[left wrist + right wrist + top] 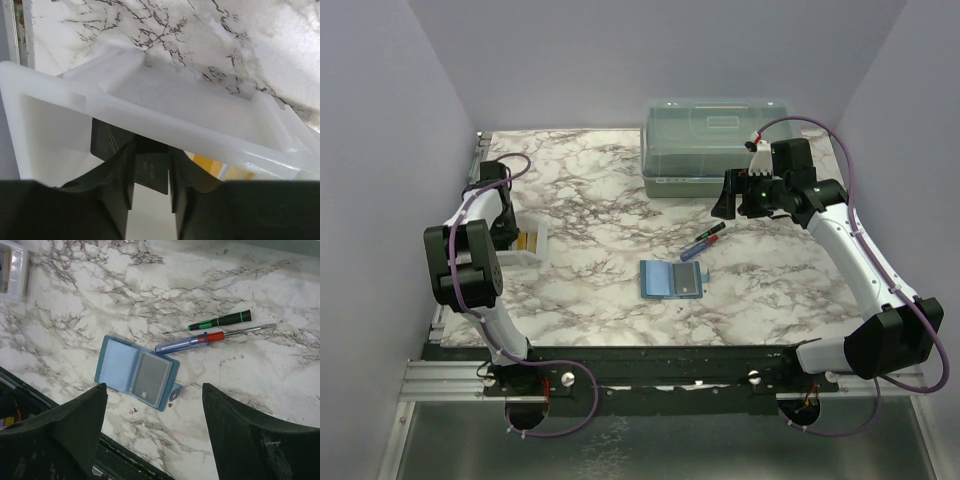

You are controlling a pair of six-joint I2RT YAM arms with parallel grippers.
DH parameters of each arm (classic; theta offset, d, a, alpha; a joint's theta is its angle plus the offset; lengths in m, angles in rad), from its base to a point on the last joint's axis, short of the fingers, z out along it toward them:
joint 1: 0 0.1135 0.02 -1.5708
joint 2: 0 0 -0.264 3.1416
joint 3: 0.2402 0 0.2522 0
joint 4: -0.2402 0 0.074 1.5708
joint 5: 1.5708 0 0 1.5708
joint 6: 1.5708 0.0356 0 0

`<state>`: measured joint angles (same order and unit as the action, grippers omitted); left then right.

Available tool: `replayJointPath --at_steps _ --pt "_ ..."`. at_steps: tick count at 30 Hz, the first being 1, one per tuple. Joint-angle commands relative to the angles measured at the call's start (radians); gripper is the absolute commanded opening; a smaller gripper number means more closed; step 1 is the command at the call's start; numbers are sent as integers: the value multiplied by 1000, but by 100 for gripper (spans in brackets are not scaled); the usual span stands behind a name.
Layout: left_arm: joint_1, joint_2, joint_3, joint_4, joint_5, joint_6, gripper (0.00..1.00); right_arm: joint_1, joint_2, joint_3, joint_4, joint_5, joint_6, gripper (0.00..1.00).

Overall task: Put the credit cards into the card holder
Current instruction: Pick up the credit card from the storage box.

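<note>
The teal card holder [672, 280] lies open and flat at the table's middle; it also shows in the right wrist view [131, 369], with a grey card [151, 378] in its right pocket. My left gripper [515, 237] reaches down into the small white tray [532, 262] at the left. In the left wrist view its fingers [151, 150] stand a narrow gap apart, with a dark card [150, 170] lying face-on behind the tips and a yellow card [210, 166] to their right. My right gripper [730, 197] hangs wide open and empty above the table [154, 386].
A large translucent lidded box [715, 145] stands at the back right, just behind the right gripper. A green-handled screwdriver [220, 320] and a blue-and-red one [200, 339] lie beyond the holder. The white tray's wall [150, 115] crosses in front of the left fingers.
</note>
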<state>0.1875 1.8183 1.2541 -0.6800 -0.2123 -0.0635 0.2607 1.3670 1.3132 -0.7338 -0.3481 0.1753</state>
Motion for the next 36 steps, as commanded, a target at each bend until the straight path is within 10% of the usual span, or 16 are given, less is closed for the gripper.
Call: replayJointPath --at_steps 1,14,36 --pt "4 -34 0 -40 61 5 29 6 -5 -5 4 17 0 80" --pt "3 -132 -18 -65 13 1 1 18 -9 -12 7 15 3 80" --pt "-52 -292 239 -283 -22 -195 0 103 -74 -110 17 -78 100 75"
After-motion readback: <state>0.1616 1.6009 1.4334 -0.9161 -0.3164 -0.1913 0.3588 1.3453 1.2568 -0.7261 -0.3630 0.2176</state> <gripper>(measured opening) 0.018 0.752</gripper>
